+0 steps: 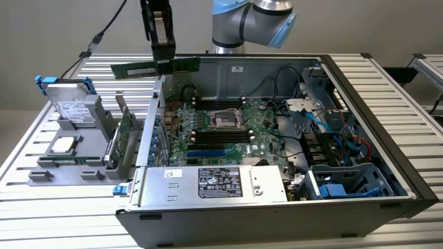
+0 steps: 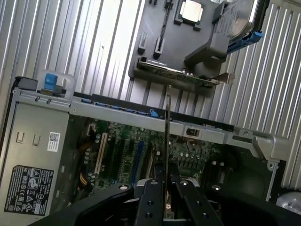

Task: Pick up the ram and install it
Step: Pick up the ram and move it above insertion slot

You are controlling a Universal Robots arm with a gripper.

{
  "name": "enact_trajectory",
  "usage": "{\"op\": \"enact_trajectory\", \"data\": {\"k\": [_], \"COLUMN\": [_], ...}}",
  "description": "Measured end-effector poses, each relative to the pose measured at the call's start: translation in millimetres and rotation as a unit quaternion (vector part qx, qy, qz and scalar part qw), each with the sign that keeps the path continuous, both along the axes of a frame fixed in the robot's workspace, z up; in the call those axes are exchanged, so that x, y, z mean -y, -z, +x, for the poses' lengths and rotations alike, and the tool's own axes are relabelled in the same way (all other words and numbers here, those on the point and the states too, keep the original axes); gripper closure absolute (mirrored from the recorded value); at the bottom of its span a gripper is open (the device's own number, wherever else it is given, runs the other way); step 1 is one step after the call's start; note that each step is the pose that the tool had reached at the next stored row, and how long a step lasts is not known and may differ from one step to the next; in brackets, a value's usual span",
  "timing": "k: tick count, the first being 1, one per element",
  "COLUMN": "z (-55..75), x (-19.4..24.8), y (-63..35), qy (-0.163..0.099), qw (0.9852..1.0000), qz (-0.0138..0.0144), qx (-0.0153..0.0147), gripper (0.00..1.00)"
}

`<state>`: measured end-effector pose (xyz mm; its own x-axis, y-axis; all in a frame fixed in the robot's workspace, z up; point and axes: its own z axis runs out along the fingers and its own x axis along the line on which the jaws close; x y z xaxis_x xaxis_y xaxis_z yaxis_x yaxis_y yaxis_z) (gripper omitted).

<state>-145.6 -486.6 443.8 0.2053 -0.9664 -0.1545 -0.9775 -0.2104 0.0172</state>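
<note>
Pickup done — my gripper (image 1: 165, 63) pinches the ram (image 1: 135, 69), upper left in ext. view, above the case (image 1: 242, 70) — install not yet done.

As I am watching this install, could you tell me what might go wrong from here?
1. The claw pinches the ram at one narrow spot near its middle, so the stick could tilt or slip.
2. The ram hangs over the case's side wall; lowering here might strike it.
3. The memory slots are narrow and sit beside the processor socket; slight misalignment could jam the stick.
</note>
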Motion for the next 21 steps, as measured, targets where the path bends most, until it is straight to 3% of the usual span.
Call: {"op": "enact_trajectory", "data": {"k": [11, 21], "z": [49.0, 67.8], "x": [-0.3, -5.1], "y": [-1.8, 5.7], "qy": [-0.003, 0.006], "qw": [1.0000, 1.0000], "qz": [0.0015, 0.0015], "qx": [-0.0007, -0.0007], "gripper": [0.85, 0.85]}}
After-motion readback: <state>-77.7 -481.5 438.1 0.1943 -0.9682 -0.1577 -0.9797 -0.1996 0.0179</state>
